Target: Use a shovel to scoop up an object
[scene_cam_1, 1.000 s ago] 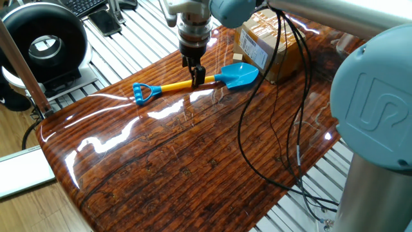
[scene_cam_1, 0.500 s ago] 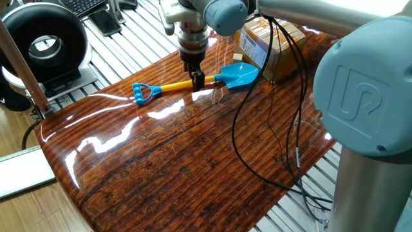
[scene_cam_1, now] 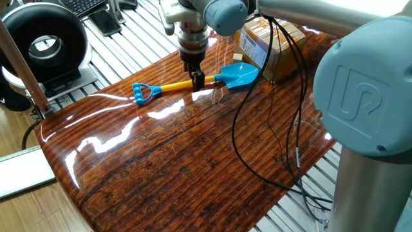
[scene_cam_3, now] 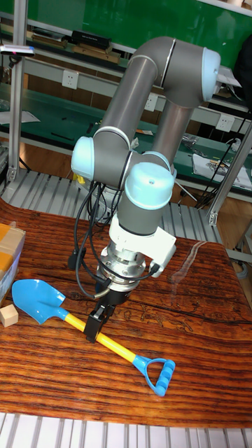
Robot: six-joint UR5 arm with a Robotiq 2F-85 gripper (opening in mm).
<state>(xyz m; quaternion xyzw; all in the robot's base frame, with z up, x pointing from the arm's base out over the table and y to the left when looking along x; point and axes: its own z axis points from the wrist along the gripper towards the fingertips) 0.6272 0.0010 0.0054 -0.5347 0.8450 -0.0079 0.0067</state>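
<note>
Wood-grain tabletop (scene_cam_1: 193,161) carries everything. Cardboard box (scene_cam_1: 267,45) sits at the far right edge. Shovel (scene_cam_1: 193,82) lies flat on the tabletop, blue blade (scene_cam_1: 239,74) pointing right toward the box, yellow shaft (scene_cam_1: 174,85) running left to the blue D-handle (scene_cam_1: 141,93). My end effector (scene_cam_1: 197,80) is above the shaft just left of the blade, fingers open and not gripping it; same pose shows in the tall view (scene_cam_3: 93,326). Small tan wooden cube (scene_cam_3: 8,316) sits just beside the blade tip, next to the box; in the fixed view it shows as a tiny block (scene_cam_1: 238,57) just beyond the blade's far edge, touching or not I can't tell. Progress as I judge it: shovel not yet grasped, blade empty, not lifted. Left: grasp the shovel, slide the blade under the cube, then raise it.
</note>
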